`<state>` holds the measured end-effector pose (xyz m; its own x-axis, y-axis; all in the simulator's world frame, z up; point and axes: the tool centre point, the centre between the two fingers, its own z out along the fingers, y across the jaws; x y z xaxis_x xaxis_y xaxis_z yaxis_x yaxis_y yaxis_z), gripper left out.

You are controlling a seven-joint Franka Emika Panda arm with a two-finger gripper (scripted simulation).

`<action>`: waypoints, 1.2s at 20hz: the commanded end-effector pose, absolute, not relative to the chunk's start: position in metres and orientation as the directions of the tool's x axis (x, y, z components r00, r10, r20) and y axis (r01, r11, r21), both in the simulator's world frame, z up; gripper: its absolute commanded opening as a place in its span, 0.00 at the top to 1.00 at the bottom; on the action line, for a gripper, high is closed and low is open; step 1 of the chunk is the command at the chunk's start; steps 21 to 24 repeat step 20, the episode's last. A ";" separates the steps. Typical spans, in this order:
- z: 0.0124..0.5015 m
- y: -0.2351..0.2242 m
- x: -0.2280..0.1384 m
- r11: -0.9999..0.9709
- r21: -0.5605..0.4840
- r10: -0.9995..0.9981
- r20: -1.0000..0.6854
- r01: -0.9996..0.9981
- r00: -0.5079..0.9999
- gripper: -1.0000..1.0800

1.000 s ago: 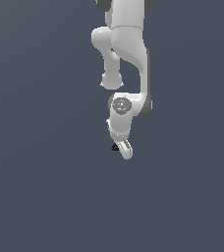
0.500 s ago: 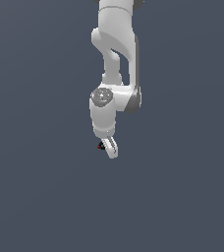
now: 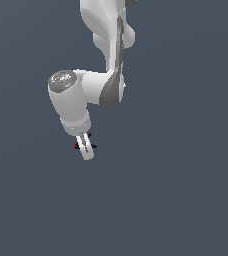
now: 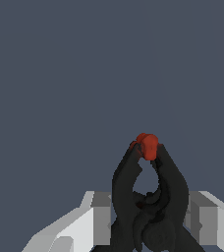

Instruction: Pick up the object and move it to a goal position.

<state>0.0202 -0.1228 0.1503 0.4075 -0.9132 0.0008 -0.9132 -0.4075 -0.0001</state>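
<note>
The object is a small black clamp-like thing with red tips. In the wrist view the object (image 4: 148, 197) sits between my two white fingers (image 4: 101, 219), its red tips pointing away from the camera. In the exterior view the object (image 3: 79, 146) shows only as small black and red bits sticking out on both sides of my gripper (image 3: 86, 150). The gripper is shut on it and hangs from the white arm (image 3: 106, 60), left of the exterior view's centre, with nothing touching it below.
A plain dark grey surface (image 3: 176, 190) fills both views. No other object, container or edge shows.
The arm has swung toward the exterior view's left, carrying the object with it. The gripper stays shut on the object.
</note>
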 end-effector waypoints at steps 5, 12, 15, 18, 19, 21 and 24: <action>0.191 -0.171 0.038 -0.409 0.001 -0.912 0.001 -0.912 0.409 1.00; 0.213 -0.198 0.049 -0.409 0.000 -0.912 0.000 -0.912 0.409 1.00; 0.217 -0.203 0.052 -0.409 0.000 -0.912 0.000 -0.912 0.409 1.00; 0.219 -0.205 0.054 -0.409 0.000 -0.912 0.000 -0.912 0.409 1.00; 0.219 -0.206 0.054 -0.409 0.000 -0.912 0.000 -0.912 0.409 1.00; 0.219 -0.206 0.054 -0.409 0.000 -0.912 0.000 -0.912 0.409 1.00; 0.219 -0.206 0.054 -0.409 0.000 -0.912 0.000 -0.912 0.409 1.00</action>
